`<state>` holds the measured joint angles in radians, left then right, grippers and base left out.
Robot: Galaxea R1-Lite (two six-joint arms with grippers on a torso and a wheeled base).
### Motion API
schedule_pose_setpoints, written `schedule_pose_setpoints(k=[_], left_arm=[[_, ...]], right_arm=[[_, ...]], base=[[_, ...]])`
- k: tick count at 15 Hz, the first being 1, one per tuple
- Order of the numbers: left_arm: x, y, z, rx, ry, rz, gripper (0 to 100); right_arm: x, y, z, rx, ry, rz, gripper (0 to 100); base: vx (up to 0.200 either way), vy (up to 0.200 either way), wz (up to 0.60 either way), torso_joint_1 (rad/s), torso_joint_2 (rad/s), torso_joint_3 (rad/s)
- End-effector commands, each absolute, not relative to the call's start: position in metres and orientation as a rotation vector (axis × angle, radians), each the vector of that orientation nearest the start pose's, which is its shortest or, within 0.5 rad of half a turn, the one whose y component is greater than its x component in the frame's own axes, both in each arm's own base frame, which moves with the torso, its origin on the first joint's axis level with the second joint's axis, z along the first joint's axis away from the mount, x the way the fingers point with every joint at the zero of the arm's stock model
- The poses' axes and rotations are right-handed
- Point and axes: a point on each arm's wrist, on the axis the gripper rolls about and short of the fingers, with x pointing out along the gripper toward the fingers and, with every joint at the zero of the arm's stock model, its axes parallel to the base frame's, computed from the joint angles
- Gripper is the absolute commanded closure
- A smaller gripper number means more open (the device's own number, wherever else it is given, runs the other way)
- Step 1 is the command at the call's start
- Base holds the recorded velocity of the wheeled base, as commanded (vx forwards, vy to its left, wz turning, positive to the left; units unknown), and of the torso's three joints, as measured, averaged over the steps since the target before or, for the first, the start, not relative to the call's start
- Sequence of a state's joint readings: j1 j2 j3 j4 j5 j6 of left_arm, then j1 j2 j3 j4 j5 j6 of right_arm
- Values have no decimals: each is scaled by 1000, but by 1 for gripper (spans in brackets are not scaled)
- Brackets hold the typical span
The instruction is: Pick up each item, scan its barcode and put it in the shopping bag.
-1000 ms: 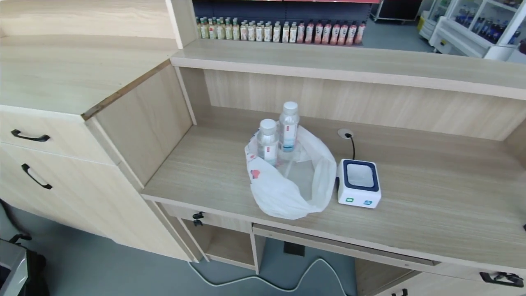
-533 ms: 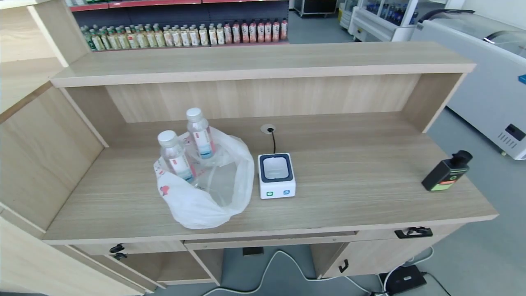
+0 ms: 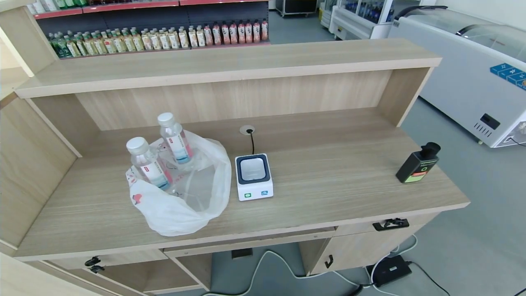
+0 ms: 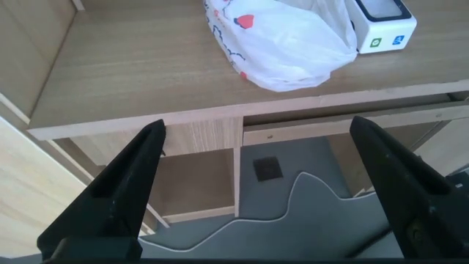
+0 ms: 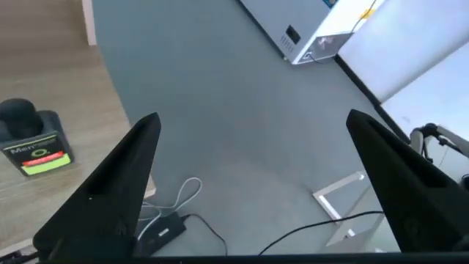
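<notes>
A wide counter (image 3: 337, 181) stretch separates the scanner (image 3: 253, 176) from the black bottle (image 3: 417, 164).

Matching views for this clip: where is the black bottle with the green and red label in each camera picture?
Head view: the black bottle with the green and red label stands upright at the right end of the light wooden counter, far from the white scanner box.
Left wrist view: not in it.
Right wrist view: the bottle stands on the counter's end, beside grey floor.
Shared landmark: the counter's wooden top.
</notes>
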<state>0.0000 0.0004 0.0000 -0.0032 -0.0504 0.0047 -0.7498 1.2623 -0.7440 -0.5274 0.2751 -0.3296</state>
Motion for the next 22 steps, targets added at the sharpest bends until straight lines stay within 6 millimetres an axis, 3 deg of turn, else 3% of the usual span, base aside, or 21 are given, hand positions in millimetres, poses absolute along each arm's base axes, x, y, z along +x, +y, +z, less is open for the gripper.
schedule_pose_setpoints(k=[1, 4, 10, 18, 22], left_arm=[[-23, -1, 76, 5, -3, -51, 0], [-23, -1, 76, 5, -3, -51, 0], [-23, -1, 76, 5, -3, -52, 0], [-23, -1, 76, 5, -3, -51, 0], [-23, -1, 76, 5, -3, -51, 0]], right_arm=[[154, -150, 229, -273, 157, -418, 0], [172, -172, 207, -290, 150, -256, 0], [189, -190, 175, -319, 186, -77, 0], [213, -196, 164, -315, 149, 29, 0], [238, -190, 167, -241, 126, 97, 0]], base=[[0, 0, 0, 0, 0, 0], [0, 0, 0, 0, 0, 0], [0, 0, 0, 0, 0, 0], [0, 0, 0, 0, 0, 0], [0, 0, 0, 0, 0, 0]])
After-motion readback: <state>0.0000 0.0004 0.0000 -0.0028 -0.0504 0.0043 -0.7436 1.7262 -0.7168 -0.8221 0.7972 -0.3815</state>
